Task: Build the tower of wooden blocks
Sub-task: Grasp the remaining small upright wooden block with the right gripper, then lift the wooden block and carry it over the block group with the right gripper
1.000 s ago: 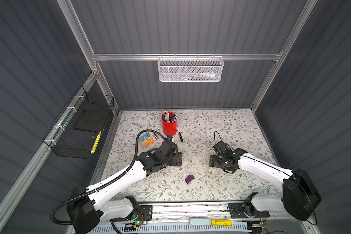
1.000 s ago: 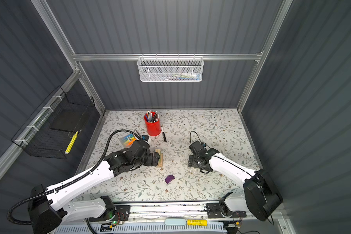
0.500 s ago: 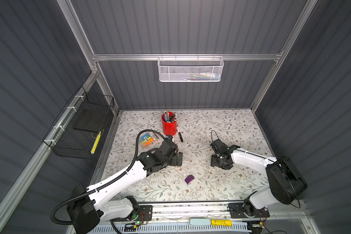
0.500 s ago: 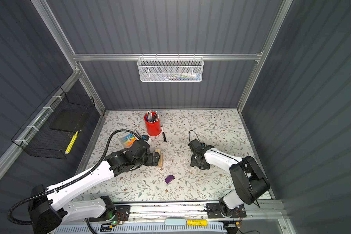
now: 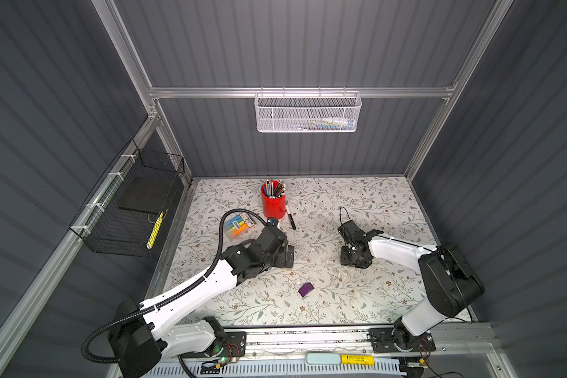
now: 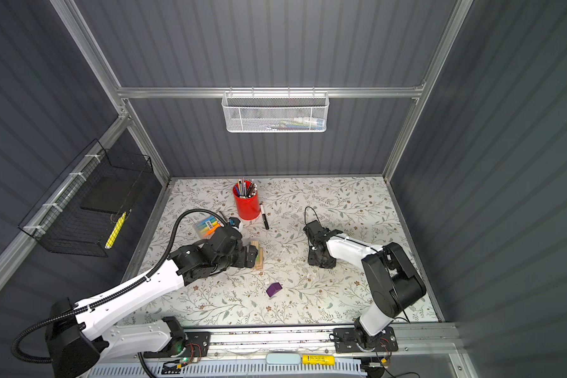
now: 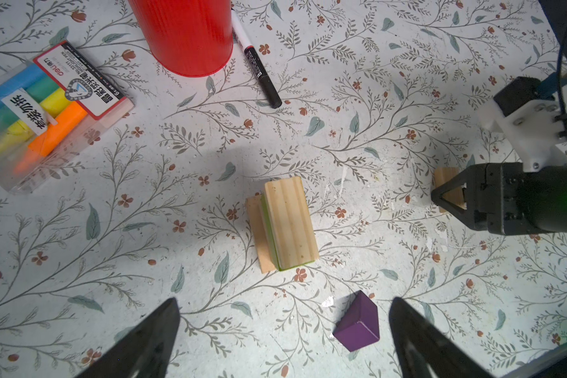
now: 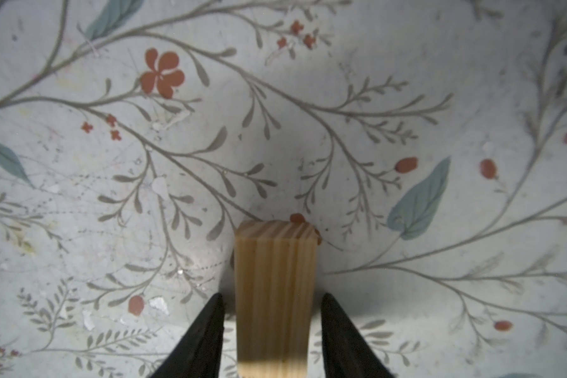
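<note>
The wood block tower (image 7: 287,222) is a low stack: a pale plank, a lime-green block and a pale block on top. My left gripper (image 7: 283,304) hovers open just short of it, holding nothing; in a top view the tower (image 6: 257,255) peeks out past that gripper (image 6: 252,257). A purple block (image 7: 357,322) lies loose between the left fingers and nearer the front in both top views (image 5: 306,289). My right gripper (image 8: 272,296) is down at the table, its jaws narrowly astride a pale wood block (image 8: 275,261) with slim gaps on both sides.
A red pencil cup (image 5: 273,203), a black marker (image 5: 290,217) and a pack of highlighters (image 5: 239,225) sit behind the tower. A white mesh basket (image 5: 308,113) hangs on the back wall and a black wire basket (image 5: 135,203) on the left wall.
The right gripper's jaws have narrowed around the pale wood block while the right arm's elbow swung farther back. The left arm has stayed still.
</note>
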`<state>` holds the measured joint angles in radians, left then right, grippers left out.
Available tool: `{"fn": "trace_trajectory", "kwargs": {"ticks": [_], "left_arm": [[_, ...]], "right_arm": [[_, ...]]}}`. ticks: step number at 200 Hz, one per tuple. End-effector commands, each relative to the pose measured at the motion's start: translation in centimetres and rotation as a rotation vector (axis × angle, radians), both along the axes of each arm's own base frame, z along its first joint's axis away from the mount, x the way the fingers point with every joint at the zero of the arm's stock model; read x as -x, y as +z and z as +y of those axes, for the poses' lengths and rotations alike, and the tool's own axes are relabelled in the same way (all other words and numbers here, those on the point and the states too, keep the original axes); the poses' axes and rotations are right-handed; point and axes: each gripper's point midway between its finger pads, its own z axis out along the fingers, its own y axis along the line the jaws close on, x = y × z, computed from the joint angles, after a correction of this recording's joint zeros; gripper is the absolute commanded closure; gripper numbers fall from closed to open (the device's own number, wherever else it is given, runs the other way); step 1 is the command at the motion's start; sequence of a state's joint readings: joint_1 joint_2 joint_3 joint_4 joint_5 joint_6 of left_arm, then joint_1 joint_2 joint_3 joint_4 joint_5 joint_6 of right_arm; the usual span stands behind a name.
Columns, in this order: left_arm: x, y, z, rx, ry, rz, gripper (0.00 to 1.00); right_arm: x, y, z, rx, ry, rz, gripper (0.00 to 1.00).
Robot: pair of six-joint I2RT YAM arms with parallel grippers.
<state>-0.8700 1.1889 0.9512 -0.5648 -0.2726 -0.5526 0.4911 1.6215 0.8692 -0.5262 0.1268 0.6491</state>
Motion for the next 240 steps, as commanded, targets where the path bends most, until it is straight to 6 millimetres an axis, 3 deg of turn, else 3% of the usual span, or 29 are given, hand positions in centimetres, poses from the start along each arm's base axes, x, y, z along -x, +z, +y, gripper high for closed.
{"fn": "trace_trajectory", "kwargs": {"ticks": [1,68,132,179,240], "left_arm": [[-0.1,0.8,0.1,-0.013,0.004,-0.013,0.0],[-0.2,0.6,0.3,-0.018,0.01,-0.014,0.0],[-0.2,0.8,0.7,-0.021,0.033,-0.02,0.0],[0.0,1.1,1.7,-0.028,0.064,-0.029,0.0],[0.8,1.0,4.1,-0.061,0.123,-0.036,0.0]], "right_arm": [[-0.2,-0.4,0.2,-0.006,0.007,0.019,0.55],[-0.4,-0.2,0.2,0.0,0.026,0.028,0.7],[-0.3,3.1,0.4,-0.016,0.02,-0.024,0.73],[0.0,6.7,2.5,-0.058,0.037,-0.065,0.73],[0.3,11.1,7.7,-0.101,0.109,-0.114,0.72]]}}
